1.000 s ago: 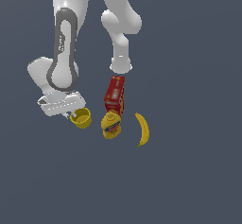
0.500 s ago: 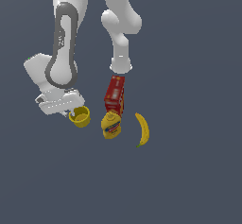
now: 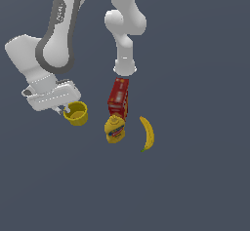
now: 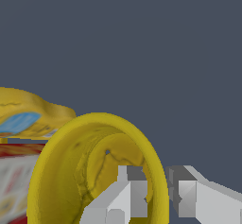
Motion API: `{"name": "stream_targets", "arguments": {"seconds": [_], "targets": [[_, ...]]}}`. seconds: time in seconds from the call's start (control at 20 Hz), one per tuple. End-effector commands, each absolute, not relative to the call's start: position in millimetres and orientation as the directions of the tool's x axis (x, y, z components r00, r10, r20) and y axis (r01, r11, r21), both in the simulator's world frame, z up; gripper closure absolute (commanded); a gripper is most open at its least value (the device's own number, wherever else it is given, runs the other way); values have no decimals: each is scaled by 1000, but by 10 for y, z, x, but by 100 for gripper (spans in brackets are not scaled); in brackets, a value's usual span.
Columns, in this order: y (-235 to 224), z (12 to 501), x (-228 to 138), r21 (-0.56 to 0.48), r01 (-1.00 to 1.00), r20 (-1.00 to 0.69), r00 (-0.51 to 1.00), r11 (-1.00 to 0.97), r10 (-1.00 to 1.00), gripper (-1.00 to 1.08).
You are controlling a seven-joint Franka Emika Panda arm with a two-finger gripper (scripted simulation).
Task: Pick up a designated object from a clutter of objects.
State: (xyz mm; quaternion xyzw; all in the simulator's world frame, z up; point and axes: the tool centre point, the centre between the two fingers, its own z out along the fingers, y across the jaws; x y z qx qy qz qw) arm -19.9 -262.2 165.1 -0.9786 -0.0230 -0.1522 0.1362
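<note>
1. The surface is one flat, uniform slate-blue plane that fills the whole exterior view; no edge, wall or horizon shows, and surface and background cannot be told apart.
2. The white arm comes down from the top of the exterior frame on the left, and a second white segment hangs at upper centre above the clutter.
3. The gripper sits at centre left of the exterior frame, at the rim of the yellow cup.
4. In the wrist view the cup fills the lower left, its mouth facing the camera. One finger is inside the mouth and the other is outside the wall, so the jaws are narrowed on the rim, gripping the cup.
5. Whether the cup touches the surface cannot be told.
6. The mustard bottle lies just below and left of centre in the exterior frame, near the cup but apart from it.
7. The red box is just above the bottle, its lower end meeting it.
8. The banana lies right of the bottle, apart from it.
</note>
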Motion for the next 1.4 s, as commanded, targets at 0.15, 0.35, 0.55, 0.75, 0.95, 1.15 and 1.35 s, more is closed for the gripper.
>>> {"name": "stream_targets", "arguments": {"seconds": [0.15,0.35,0.55,0.75,0.95,1.15,1.35], "targets": [[-2683,2280,-94,-256,85,304,953,-963,3,108],[-2726,2746,-12,-255,84,304,953,-963,3,108],[-2767,3195,74,-254,85,304,953,-963,4,108],[-2799,3551,149,-255,86,306,952,-963,4,108],[-2823,3801,208,-256,88,307,952,-963,5,108],[-2838,3959,249,-257,89,309,951,-962,6,108],[-2847,4040,272,-258,90,310,951,-962,6,108]]}}
